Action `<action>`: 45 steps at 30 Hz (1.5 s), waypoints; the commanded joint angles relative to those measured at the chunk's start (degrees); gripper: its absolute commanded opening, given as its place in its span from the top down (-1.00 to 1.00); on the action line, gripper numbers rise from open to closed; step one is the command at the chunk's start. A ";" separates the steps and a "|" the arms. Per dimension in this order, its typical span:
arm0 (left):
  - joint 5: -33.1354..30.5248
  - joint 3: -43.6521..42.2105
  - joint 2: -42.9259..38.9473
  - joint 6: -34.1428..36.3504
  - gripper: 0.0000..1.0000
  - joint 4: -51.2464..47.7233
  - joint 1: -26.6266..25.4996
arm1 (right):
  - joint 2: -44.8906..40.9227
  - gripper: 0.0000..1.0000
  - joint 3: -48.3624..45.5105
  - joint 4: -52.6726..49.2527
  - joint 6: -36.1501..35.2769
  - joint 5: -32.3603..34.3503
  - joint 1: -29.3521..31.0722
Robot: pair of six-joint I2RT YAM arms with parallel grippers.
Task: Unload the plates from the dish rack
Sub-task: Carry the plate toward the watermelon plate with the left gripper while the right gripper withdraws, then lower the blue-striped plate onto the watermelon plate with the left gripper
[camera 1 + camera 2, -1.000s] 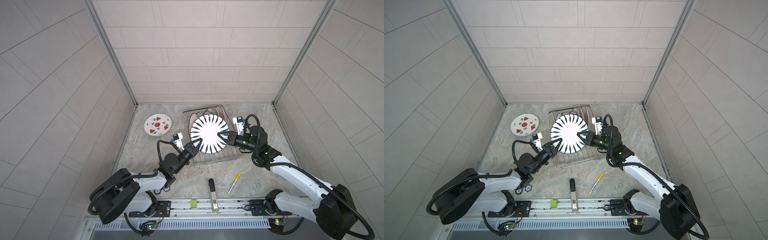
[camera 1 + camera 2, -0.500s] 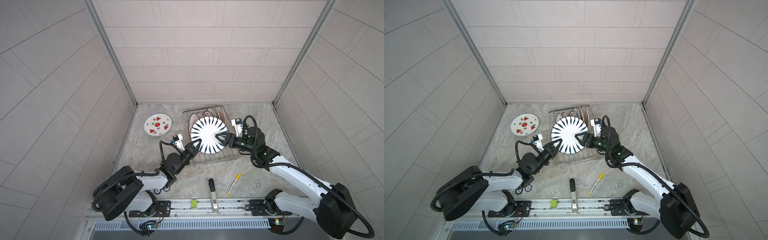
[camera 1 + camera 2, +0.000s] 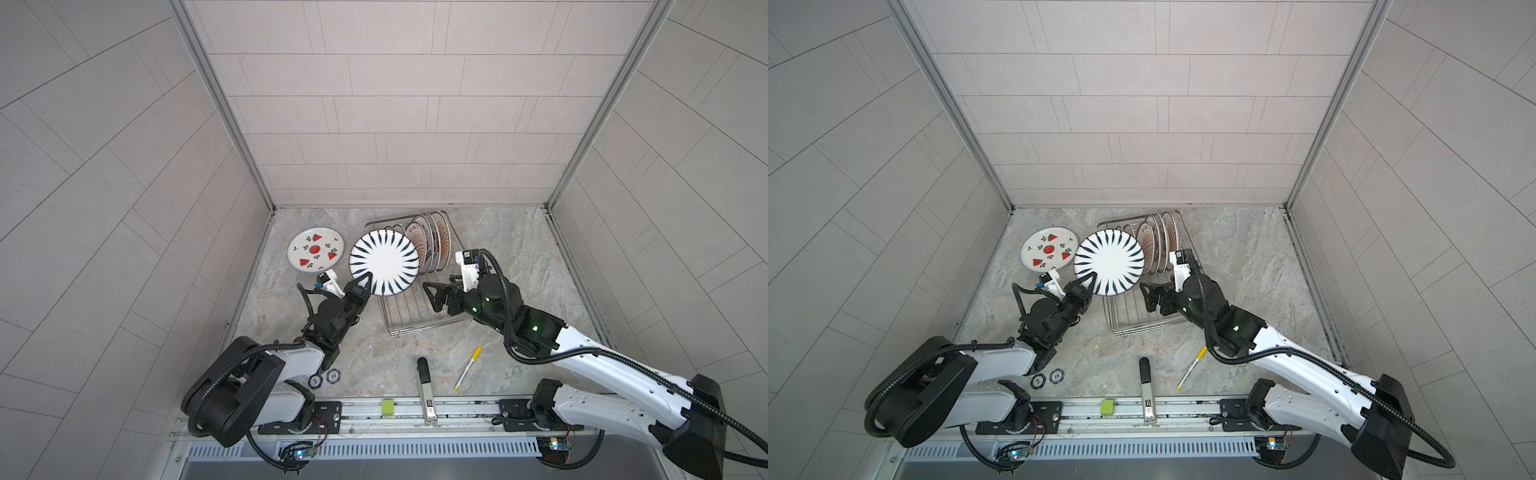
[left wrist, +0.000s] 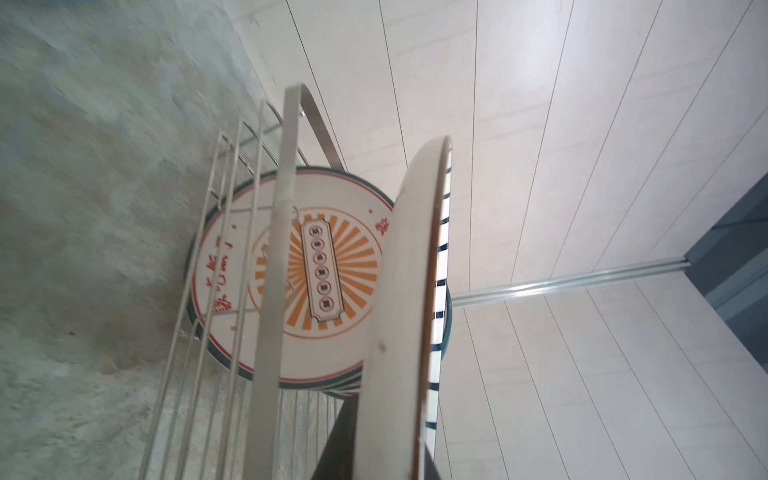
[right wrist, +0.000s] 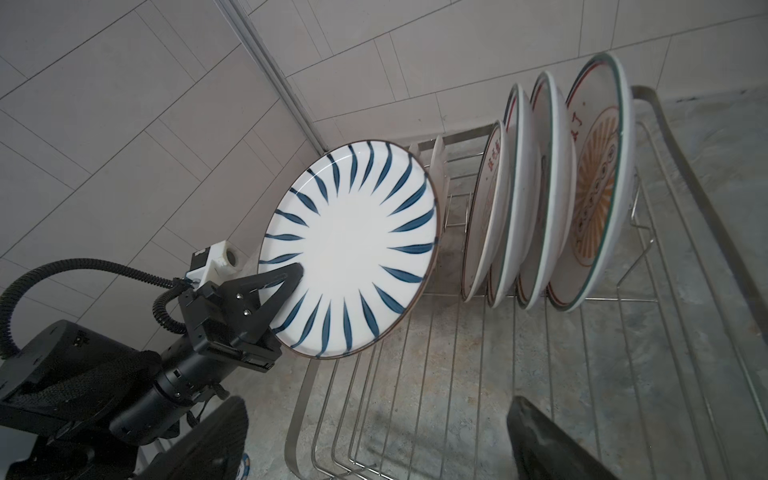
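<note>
– Six plates (image 3: 432,245) stand on edge in the dish rack (image 3: 417,330), four of them just right of centre in both top views. Where is the striped one?

– At the centre. The striped plate (image 3: 383,263) is tilted, face up toward the camera, over the rack's left end. It is just right of the watermelon plate (image 3: 316,249), which lies flat on the worktop (image 3: 519,249). The left hand (image 3: 365,282) is clamped on its lower-left rim, and nothing else carries it.

– And the right hand?

– The right hand (image 3: 430,297) has its fingers wide apart and empty, over the rack's bare wires and apart from the plate.

– So what could go wrong?

– It is one pinch at the edge of a smooth glazed disc. I'd judge it could swivel in the grip or slide out, then drop onto the rack's rail or the worktop. I cannot tell whether its lower edge clears that rail.

– And on the way left?

– Carried too low, its rim could clip the watermelon plate. Set down overlapping it, the plate would rock.

– The four right of centre?

– They are near, just to its right. A swing back toward them could knock the nearest against its neighbours.
</note>
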 commanded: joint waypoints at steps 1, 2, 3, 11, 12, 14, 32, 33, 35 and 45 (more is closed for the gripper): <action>0.99 0.34 -3.23 -2.38 1.00 7.21 2.35 | 1.31 -0.98 2.38 -1.92 -5.80 8.91 1.57; 1.39 0.26 -3.60 -2.73 1.00 6.82 3.39 | 2.14 -0.98 2.84 -1.40 -6.59 8.91 2.11; 2.01 0.14 -3.83 -3.20 1.00 6.14 4.69 | 3.23 -0.98 3.58 -1.05 -7.44 8.68 2.68; 6.04 -1.82 -3.50 -7.01 1.00 8.06 13.89 | 13.36 -0.95 11.39 -0.32 -13.46 7.57 8.08; 6.45 -1.82 -3.68 -7.22 1.00 8.06 14.70 | 14.81 -0.94 12.61 -0.56 -14.02 7.34 8.61; 6.64 -1.91 -4.22 -7.28 1.00 7.86 16.54 | 18.08 -0.94 15.64 -1.66 -14.54 7.29 9.35; -0.43 5.73 -2.31 -0.25 1.00 -8.32 30.06 | 42.98 -0.92 38.44 -4.05 -18.61 -4.36 10.20; -0.70 5.78 -1.70 -0.32 1.00 -8.93 30.37 | 44.66 -0.92 40.37 -5.00 -19.14 -4.27 10.20; -1.10 8.39 0.01 0.19 1.00 -9.29 30.73 | 47.86 -0.91 44.34 -7.23 -20.45 -4.49 10.20; -3.55 16.87 12.92 2.28 1.00 -9.79 33.47 | 60.82 -0.86 61.51 -17.43 -22.92 -3.96 10.20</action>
